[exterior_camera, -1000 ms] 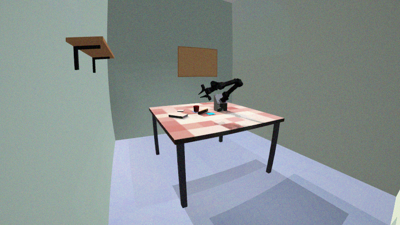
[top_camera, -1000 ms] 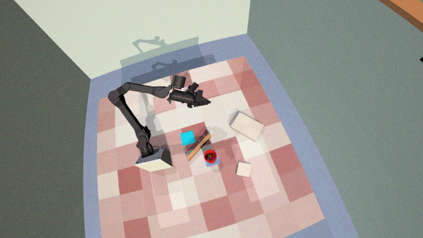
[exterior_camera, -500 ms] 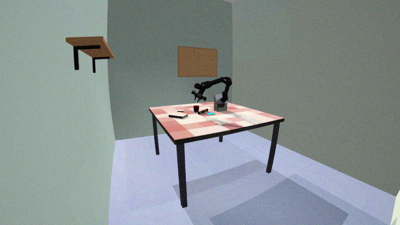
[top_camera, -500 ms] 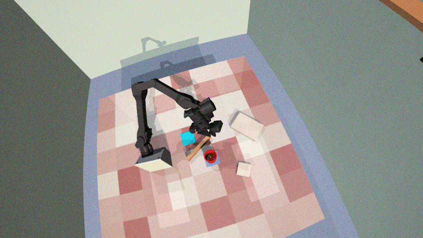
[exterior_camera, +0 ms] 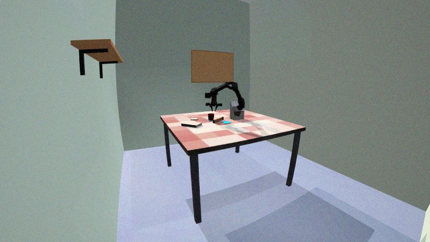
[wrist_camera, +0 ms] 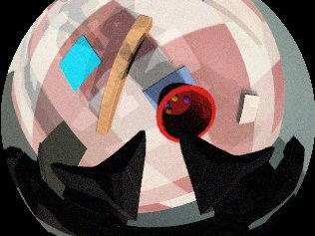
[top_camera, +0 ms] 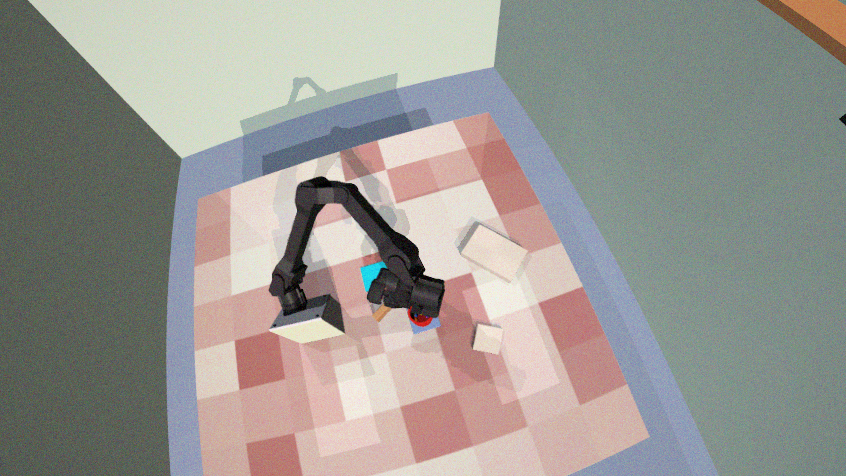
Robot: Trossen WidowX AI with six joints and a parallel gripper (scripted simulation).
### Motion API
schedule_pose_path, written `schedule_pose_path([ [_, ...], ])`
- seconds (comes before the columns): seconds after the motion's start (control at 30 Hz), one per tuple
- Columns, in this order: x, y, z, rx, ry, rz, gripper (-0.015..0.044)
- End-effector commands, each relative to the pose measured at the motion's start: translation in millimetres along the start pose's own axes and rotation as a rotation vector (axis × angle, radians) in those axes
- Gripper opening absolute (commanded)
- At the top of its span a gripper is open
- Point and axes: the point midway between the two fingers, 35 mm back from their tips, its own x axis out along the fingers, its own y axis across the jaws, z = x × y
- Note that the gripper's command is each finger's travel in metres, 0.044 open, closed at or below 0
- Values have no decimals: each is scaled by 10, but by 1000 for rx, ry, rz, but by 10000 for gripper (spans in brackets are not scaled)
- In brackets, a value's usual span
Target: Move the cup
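Note:
The red cup (top_camera: 421, 323) (exterior_camera: 211, 116) (wrist_camera: 189, 116) stands upright on the blue pad (top_camera: 432, 326) (wrist_camera: 174, 80). Several small marbles show inside it in the wrist view. The other pad, cyan (top_camera: 372, 275) (exterior_camera: 226, 122) (wrist_camera: 80, 63), is bare where it shows. My gripper (exterior_camera: 213, 111) (wrist_camera: 161, 133) points down a little above the cup. Its fingers are partly open with nothing between them. In the wrist view the cup's rim is just beyond the right-hand fingertip, off the middle of the gap. The arm hides part of the cup and both pads in the top view.
A wooden bar (top_camera: 381, 312) (exterior_camera: 218, 119) (wrist_camera: 117, 81) stands between the two pads. A large pale box (top_camera: 494, 252) (exterior_camera: 191, 124) and a small pale block (top_camera: 488, 338) (exterior_camera: 194, 119) (wrist_camera: 249, 109) lie on the cup's side, away from the arm's base.

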Motion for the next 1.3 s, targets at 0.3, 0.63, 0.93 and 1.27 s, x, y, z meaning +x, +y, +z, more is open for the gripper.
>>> schedule_pose_path([
  [0.3, 91, -4, -5, -18, -35, 23, 148],
  [0.63, 258, -10, 1, -18, -34, 23, 148],
  [0.93, 406, -8, 7, -18, -35, 23, 148],
  [1.27, 568, 4, 13, -18, -37, 24, 148],
])
